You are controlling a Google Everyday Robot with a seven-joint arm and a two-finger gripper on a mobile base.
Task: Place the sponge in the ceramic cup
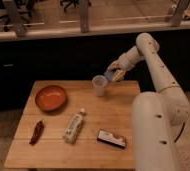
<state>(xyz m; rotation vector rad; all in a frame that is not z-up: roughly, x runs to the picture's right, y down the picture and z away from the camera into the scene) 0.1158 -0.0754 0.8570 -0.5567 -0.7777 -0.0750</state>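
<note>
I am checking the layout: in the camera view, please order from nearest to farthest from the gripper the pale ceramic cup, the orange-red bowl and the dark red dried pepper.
The gripper, holding the blue sponge, hovers over the back of the wooden table.
1. Pale ceramic cup: just left of it.
2. Orange-red bowl: back left.
3. Dark red dried pepper: front left.

Office-like lab, swivel chairs [72, 4] behind rail [63, 31] (bkgd), robot hand [114, 73] over wood table [88, 150]
</note>
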